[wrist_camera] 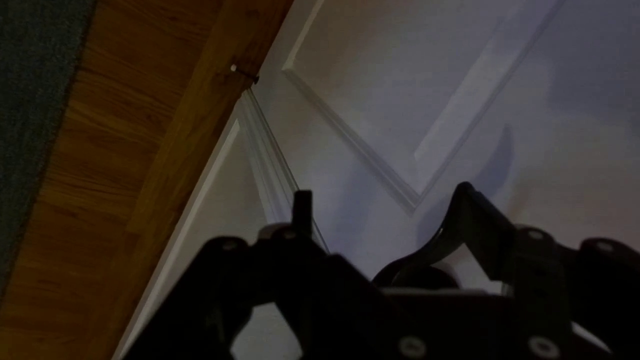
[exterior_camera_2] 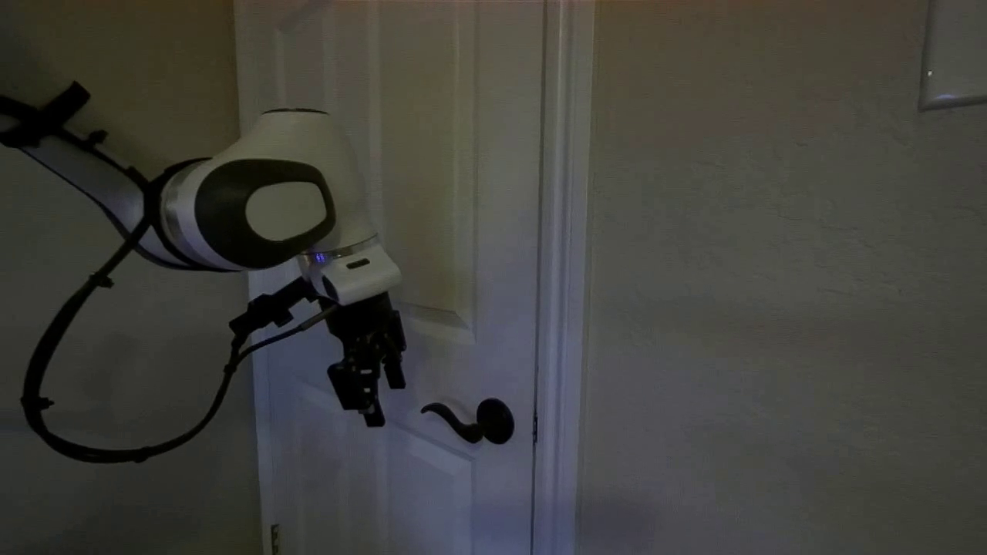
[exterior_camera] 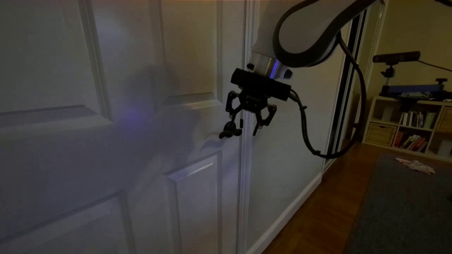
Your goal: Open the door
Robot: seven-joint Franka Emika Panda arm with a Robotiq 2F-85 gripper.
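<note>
The white panelled door (exterior_camera: 134, 151) stands shut in its frame; it also shows in an exterior view (exterior_camera_2: 505, 193) and in the wrist view (wrist_camera: 380, 100). Its dark lever handle (exterior_camera_2: 495, 421) has a round base near the door's edge, with the lever pointing towards the gripper's side. My gripper (exterior_camera_2: 385, 401) is open and empty, pointing down, just beyond the lever's free end and a little above it. In an exterior view the gripper (exterior_camera: 248, 128) partly overlaps the handle (exterior_camera: 229, 132). In the wrist view the lever (wrist_camera: 427, 254) shows between the open fingers (wrist_camera: 382, 210), partly hidden; contact cannot be told.
The door frame (exterior_camera_2: 567, 270) and a plain wall (exterior_camera_2: 771, 308) lie beside the handle. A cable loop (exterior_camera: 310, 148) hangs from the arm. A low bookshelf (exterior_camera: 383, 121) with a camera (exterior_camera: 396, 57) above it stands farther back. A rug (exterior_camera: 399, 204) lies on the wooden floor.
</note>
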